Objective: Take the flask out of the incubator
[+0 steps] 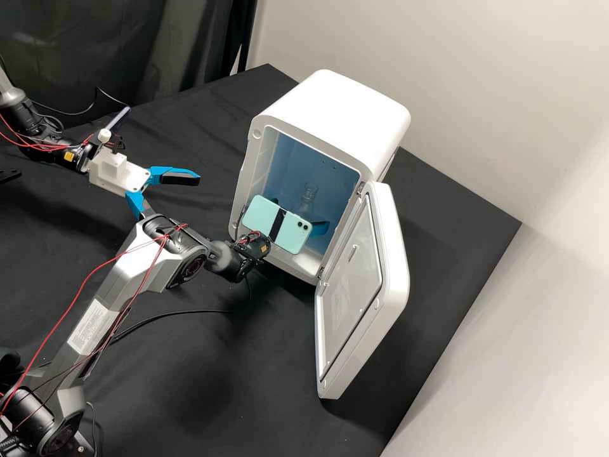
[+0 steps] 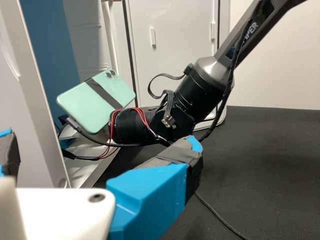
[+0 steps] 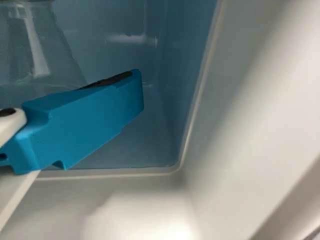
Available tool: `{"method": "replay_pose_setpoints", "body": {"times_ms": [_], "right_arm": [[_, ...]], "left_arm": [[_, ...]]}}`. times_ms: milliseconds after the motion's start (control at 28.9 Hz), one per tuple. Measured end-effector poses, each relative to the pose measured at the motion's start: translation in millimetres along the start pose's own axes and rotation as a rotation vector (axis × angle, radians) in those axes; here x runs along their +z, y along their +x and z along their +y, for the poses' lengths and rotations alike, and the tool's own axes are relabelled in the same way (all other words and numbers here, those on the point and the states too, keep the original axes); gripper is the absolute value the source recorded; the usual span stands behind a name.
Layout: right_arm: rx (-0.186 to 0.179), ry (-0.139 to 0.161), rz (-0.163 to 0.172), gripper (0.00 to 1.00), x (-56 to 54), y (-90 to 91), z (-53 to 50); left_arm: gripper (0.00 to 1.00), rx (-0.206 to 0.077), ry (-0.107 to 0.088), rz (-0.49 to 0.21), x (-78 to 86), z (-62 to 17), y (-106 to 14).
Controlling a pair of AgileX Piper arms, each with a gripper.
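Note:
The white incubator (image 1: pixel 346 117) stands on the black bench with its door (image 1: pixel 358 285) swung open to the right. A clear glass flask (image 1: pixel 309 192) stands at the back of the blue chamber. My right gripper (image 1: pixel 316 223) is inside the chamber, low and just in front of the flask. In the right wrist view one blue finger (image 3: pixel 85 120) shows its pad bare, with the flask (image 3: pixel 30 45) beyond it and untouched. My left gripper (image 1: pixel 155 189) hangs open and holds nothing, left of the incubator.
A mint-green phone (image 1: pixel 277 223) is mounted on the right arm's wrist (image 1: pixel 244 251) at the chamber's mouth; the left wrist view shows that phone (image 2: pixel 95 102) too. A black cable (image 1: pixel 171 314) lies on the bench. The bench edge runs close behind the open door.

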Motion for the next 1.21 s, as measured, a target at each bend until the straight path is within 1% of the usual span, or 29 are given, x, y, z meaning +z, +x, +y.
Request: {"method": "replay_pose_setpoints", "body": {"times_ms": [35,208,277,311,380,415,553,1107,1211], "right_arm": [[-0.004,0.0,-0.003,1.0,-0.2,1.2,0.4],[0.022,0.024,-0.007,1.0,-3.2,6.3,5.0],[0.026,0.022,-0.004,1.0,-3.0,8.9,4.8],[0.026,0.022,-0.004,1.0,-2.9,9.8,4.7],[0.025,0.025,-0.014,1.0,-1.7,11.3,4.2],[0.017,0.025,-0.02,1.0,-0.6,11.8,2.6],[0.005,0.025,-0.028,1.0,-0.1,12.6,1.8],[0.009,0.025,-0.025,1.0,-1.7,14.3,4.2],[0.016,0.035,-0.03,1.0,-1.7,14.8,5.6]], "left_arm": [[1.0,0.0,0.0,0.0,0.0,0.0,0.0],[1.0,0.0,0.0,0.0,0.0,0.0,0.0],[1.0,0.0,0.0,0.0,0.0,0.0,0.0],[1.0,0.0,0.0,0.0,0.0,0.0,0.0],[1.0,0.0,0.0,0.0,0.0,0.0,0.0],[1.0,0.0,0.0,0.0,0.0,0.0,0.0],[1.0,0.0,0.0,0.0,0.0,0.0,0.0],[1.0,0.0,0.0,0.0,0.0,0.0,0.0],[1.0,0.0,0.0,0.0,0.0,0.0,0.0]]}}
